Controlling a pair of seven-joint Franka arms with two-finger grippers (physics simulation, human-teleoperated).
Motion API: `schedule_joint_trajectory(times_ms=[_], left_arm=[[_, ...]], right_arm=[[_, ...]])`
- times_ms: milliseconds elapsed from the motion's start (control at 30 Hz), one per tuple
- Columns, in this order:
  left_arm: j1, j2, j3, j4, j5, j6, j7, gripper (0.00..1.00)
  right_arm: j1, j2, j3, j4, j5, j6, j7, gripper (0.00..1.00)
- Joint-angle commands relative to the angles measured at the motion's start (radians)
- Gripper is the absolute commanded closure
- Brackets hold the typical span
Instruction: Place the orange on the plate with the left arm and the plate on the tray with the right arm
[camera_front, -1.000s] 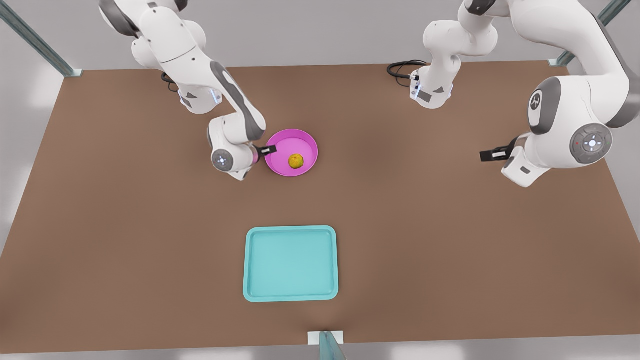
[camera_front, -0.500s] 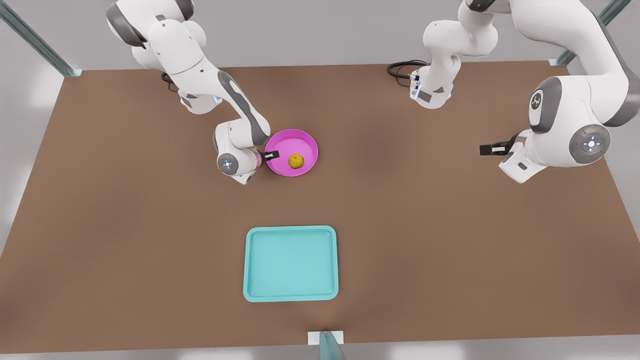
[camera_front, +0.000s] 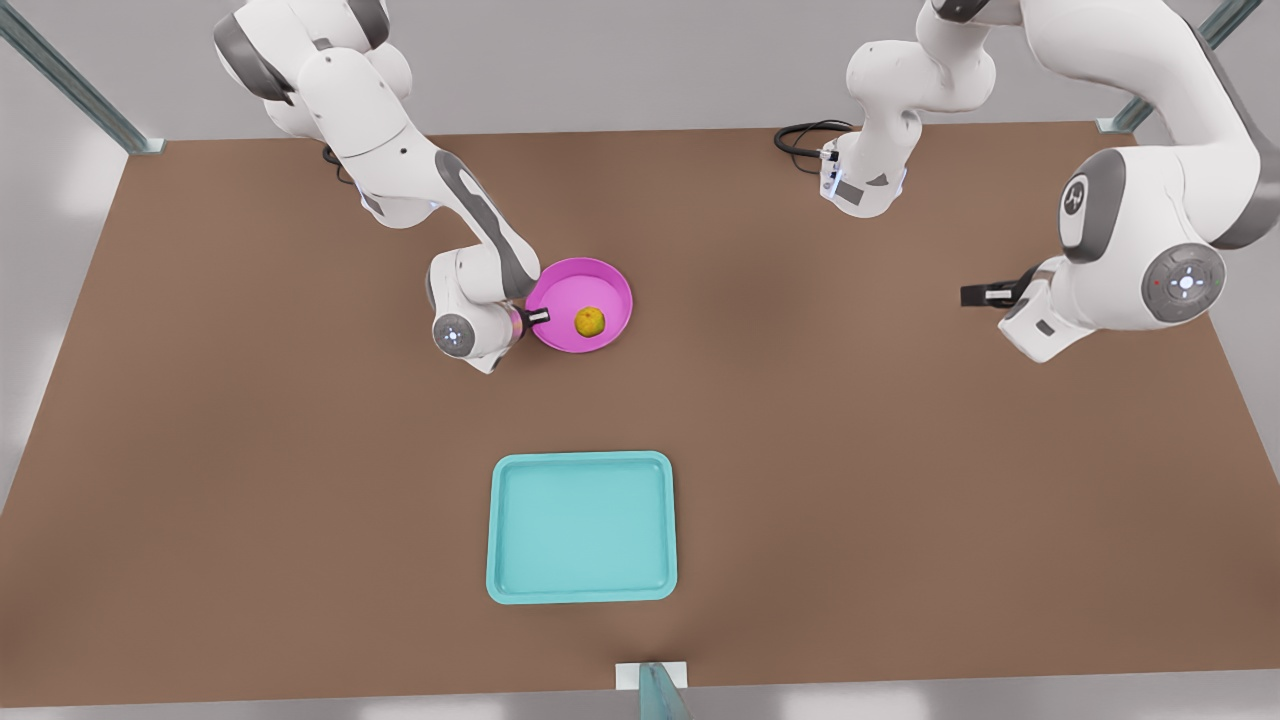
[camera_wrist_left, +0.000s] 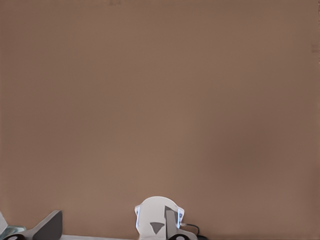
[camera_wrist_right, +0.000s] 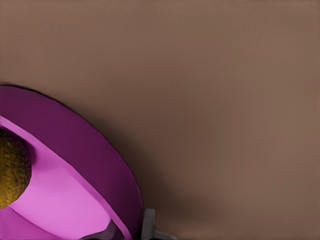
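Plate (camera_front: 585, 290) shifted slightly versus a second ago, orange (camera_front: 589, 321) aboard; right gripper (camera_front: 532, 318) clamped on rim, lift starting. Left gripper (camera_front: 985, 294) parked aside, finger state indeterminate. Tray (camera_front: 582, 590) next.

Front camera is looking steeply down from high over the near edge of the brown rectangular table (camera_front: 250, 420), taking in every edge. Right wrist camera is hugging the round magenta plate (camera_wrist_right: 75, 165) rim; left wrist camera is facing bare tabletop.
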Motion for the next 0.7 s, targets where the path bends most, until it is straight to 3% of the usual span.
schedule_joint_trajectory(times_ms=[0, 67, 333, 467, 667], left_arm=[[-0.001, -0.004, 0.0, 0.0, 0.0, -0.013, 0.035, 0.0], [-0.001, -0.003, 0.0, 0.0, 0.0, -0.017, 0.035, 0.0], [0.001, -0.001, 0.0, 0.0, 0.0, -0.013, 0.035, 0.0], [0.001, -0.001, 0.0, 0.0, 0.0, -0.014, 0.035, 0.0], [-0.001, 0.0, 0.0, 0.0, 0.0, -0.014, 0.035, 0.0]], right_arm=[[0.0, -0.001, 0.0, 0.001, 0.001, -0.011, -0.025, 0.73], [0.0, -0.003, 0.0, 0.002, 0.001, -0.011, -0.037, 0.79], [-0.088, -0.018, 0.0, 0.083, 0.003, -0.129, -0.066, 0.79], [-0.127, 0.04, -0.001, 0.244, 0.086, -0.211, -0.066, 0.79], [-0.224, 0.246, -0.003, 0.613, 0.166, -0.303, -0.052, 0.79]])
